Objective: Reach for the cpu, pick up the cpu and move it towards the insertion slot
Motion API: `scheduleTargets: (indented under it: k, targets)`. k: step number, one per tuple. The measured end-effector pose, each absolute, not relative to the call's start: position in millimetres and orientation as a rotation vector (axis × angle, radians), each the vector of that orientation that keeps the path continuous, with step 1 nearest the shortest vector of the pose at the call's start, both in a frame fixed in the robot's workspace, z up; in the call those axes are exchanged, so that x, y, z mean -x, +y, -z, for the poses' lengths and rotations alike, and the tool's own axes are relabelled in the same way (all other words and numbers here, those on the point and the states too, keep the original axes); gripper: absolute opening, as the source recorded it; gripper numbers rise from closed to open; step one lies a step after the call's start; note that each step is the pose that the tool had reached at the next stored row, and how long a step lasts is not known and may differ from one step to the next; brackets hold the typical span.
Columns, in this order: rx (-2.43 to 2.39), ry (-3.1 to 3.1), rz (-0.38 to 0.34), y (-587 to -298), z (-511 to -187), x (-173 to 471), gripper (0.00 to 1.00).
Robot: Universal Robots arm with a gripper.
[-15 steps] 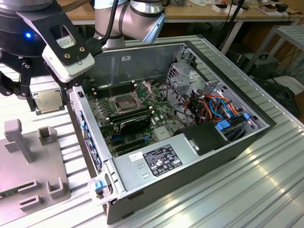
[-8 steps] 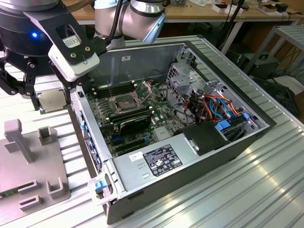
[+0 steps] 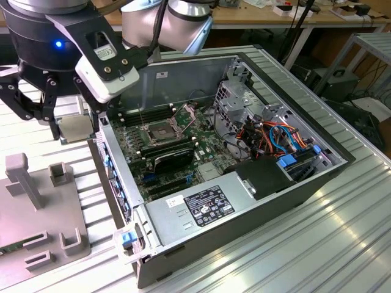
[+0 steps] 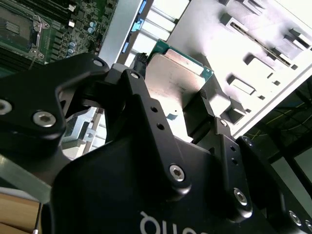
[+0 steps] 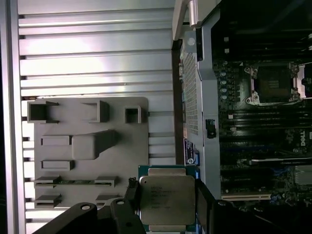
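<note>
Ribbed aluminium surface (image 3: pixel 342 244) carries an open computer case (image 3: pixel 293 201). At the exterior view's left, the fingers (image 4: pixel 141 105) clench the cpu (image 5: pixel 167 199) by its edges, held clear above the surface just outside the case wall. From the cpu (image 3: pixel 76 128), the insertion slot (image 3: pixel 157 131) lies toward 3 o'clock, inside the case.

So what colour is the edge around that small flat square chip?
Green, framing the small flat square chip's pale silver metal face; clearest in the first wrist view.

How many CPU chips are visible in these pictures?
1. The cpu is held in the gripper, above the ribbed aluminium between the grey fixture plate and the computer case. The insertion slot looks empty.
</note>
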State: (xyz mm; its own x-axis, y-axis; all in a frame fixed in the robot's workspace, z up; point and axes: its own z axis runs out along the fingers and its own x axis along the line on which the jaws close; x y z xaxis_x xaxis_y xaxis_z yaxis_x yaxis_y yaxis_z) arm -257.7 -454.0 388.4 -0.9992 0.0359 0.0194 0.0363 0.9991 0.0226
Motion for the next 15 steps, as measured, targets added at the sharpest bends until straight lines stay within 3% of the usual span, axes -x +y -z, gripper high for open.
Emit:
scheduleTargets:
  k: [15]
  targets:
    - [0.056,-3.122,0.036,-454.0,-388.3,235.4,0.55]
